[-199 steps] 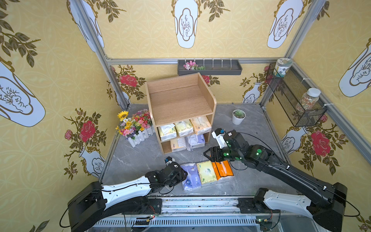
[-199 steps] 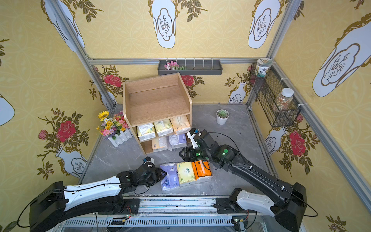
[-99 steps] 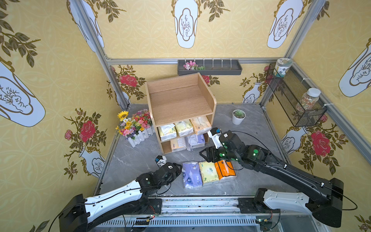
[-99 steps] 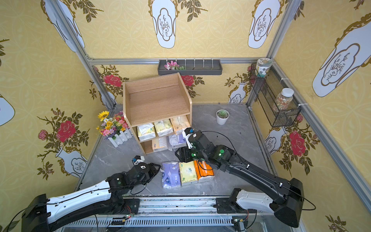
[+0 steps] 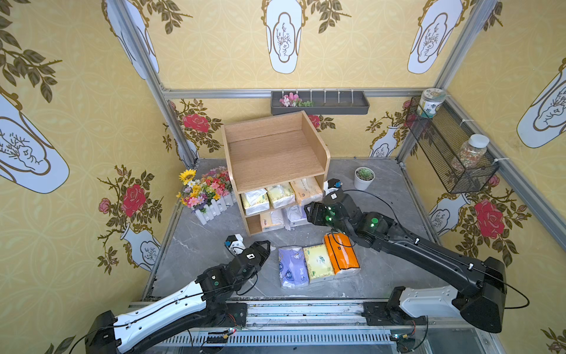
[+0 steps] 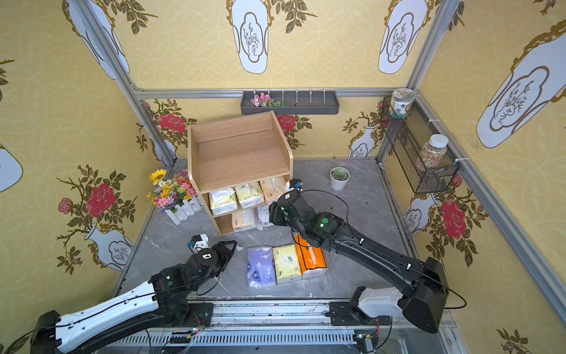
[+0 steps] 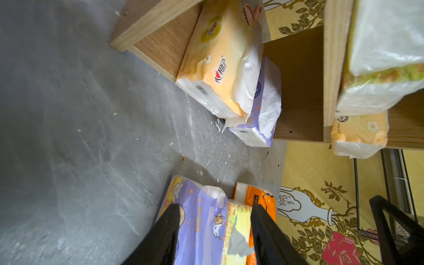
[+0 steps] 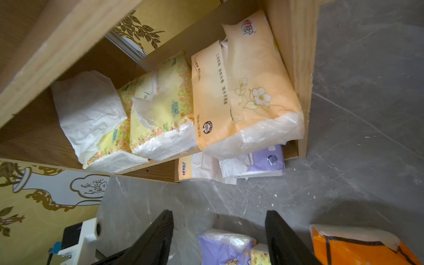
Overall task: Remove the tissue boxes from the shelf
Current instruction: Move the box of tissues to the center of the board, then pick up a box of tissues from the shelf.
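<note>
The light-wood three-tier open shelf [image 5: 277, 153] held three pale yellow and cream plastic-wrapped tissue packs [image 5: 280, 194] on its middle tier, just ahead of the right pincer [image 8: 218, 213], which stood spread and empty. Its bottom tier held a yellow pack [image 8: 184, 167] and a lavender pack [image 8: 267, 158]. Beside the left pincer [image 5: 264, 245], also spread and empty, a lavender-blue pack [image 5: 292, 266], a yellow-green pack [image 5: 318, 263] and an orange pack [image 5: 341, 254] lay touching in a row on the grey marbled bench [image 5: 208, 242], between yellow floral walls [image 5: 214, 46].

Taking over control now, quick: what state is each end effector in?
Left end effector: open, holding nothing.
Right end effector: open, holding nothing.
</note>
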`<state>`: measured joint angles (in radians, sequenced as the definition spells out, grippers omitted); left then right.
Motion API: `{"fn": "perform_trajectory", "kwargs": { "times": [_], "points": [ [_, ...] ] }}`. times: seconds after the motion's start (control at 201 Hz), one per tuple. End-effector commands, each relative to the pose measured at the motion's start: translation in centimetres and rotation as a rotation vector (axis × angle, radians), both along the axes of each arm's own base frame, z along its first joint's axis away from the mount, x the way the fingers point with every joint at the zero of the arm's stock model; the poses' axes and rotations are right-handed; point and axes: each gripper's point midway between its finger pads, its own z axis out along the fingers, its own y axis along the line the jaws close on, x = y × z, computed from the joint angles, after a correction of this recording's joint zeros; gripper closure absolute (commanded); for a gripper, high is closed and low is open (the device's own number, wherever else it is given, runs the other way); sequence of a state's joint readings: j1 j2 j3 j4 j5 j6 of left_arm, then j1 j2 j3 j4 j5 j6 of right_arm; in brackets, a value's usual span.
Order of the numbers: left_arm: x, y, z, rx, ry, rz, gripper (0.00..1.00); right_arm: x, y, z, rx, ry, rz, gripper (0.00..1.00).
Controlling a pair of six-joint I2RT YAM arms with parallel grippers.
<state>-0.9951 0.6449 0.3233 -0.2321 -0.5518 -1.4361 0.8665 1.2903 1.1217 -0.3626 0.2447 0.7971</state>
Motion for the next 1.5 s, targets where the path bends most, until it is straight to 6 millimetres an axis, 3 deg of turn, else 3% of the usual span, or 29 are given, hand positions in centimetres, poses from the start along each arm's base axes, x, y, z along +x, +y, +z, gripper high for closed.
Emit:
{"fn": "perform_trajectory", "kwargs": {
  "times": [0.0,0.319,0.593,0.911,1.16,1.499],
  "points": [
    [0.5,-0.5,1.1,-0.008,-0.045,-0.014,0.45,1.8,-0.1,1.2,0.098,-0.025,-0.096,0.33],
    [0.9,-1.3,2.4,-0.042,-0.079,-0.024,0.45,3.5,-1.7,0.4,0.203,0.044,-0.296,0.34],
    [1.0,-1.6,3.3,-0.050,-0.098,-0.038,0.45,5.1,-2.5,-1.6,0.274,0.136,-0.428,0.39],
    [1.0,-1.9,3.9,-0.057,-0.112,-0.053,0.45,6.9,-2.0,-2.6,0.362,0.167,-0.425,0.34],
    [1.1,-1.9,4.3,-0.066,-0.124,-0.055,0.45,7.2,-2.4,-3.4,0.410,0.189,-0.435,0.32],
    [1.1,-2.2,4.8,-0.088,-0.136,-0.063,0.45,8.3,-3.1,-5.1,0.493,0.209,-0.468,0.44]
  ]
}}
